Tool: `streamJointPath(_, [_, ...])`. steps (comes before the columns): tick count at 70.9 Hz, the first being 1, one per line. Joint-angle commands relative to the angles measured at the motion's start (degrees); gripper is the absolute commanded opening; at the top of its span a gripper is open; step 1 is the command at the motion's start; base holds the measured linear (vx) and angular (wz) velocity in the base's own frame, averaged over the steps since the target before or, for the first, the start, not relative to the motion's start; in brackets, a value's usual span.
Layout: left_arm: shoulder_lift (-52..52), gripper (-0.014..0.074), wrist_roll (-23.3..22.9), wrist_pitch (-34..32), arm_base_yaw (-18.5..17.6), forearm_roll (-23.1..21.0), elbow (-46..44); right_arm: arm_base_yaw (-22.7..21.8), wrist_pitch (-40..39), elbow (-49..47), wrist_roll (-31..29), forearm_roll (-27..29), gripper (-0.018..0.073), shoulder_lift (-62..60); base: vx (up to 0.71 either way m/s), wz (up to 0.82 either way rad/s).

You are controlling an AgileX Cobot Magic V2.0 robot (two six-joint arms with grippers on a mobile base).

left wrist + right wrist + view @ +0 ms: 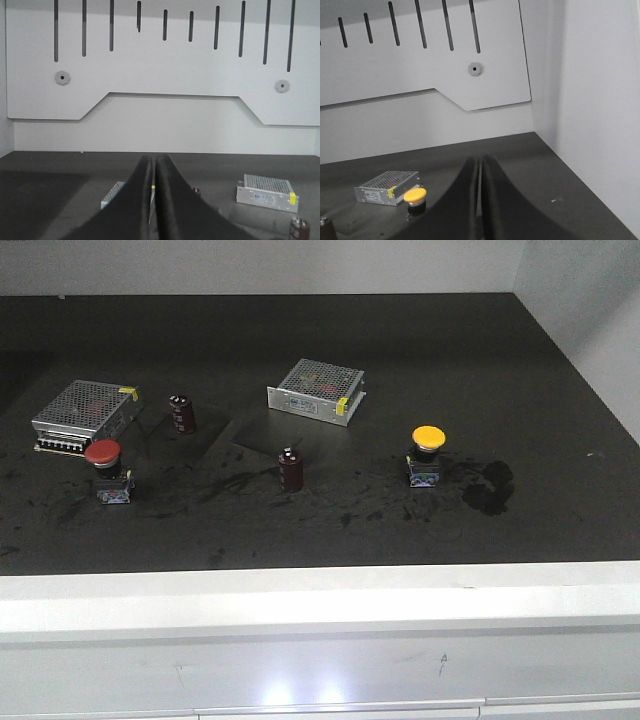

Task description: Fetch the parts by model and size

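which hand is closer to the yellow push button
Right. The yellow-capped push button sits just ahead and left of the right hand in its wrist view. The left hand faces the perforated metal boxes instead; the button is not in its view.

no legible text, box label [300, 404] apparently blurred

Left gripper [154, 160] and right gripper [480, 161] are fully closed.
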Motion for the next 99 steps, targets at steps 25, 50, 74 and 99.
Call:
streamJointPath(25, [29.44, -0.0006, -0.4, 18.15, -0.11, -0.16, -25.37, 5.97, 6.54, -25.87, -4.26, -5.22, -0.001, 30.48, 0.0, 0.0])
streamJointPath(50, [33.46, -0.0006, -0.41, 21.16, -0.11, -0.09, -25.37, 7.6, 13.2, -28.79, -4.51, -5.76, -0.001, 40.9, 0.0, 0.0])
streamJointPath(74, [34.46, 0.0043, 1.28, 22.22, -0.11, 1.32, -25.37, 7.8, 14.58, -28.79, -5.83, -7.9, 0.0073, 42.27, 0.0, 0.0])
streamJointPath(99, [34.63, 0.0486, 1.59, 22.56, -0.11, 1.27, -25.37, 7.8, 12.55, -28.79, -5.77, -8.66, 0.0435, 42.27, 0.0, 0.0])
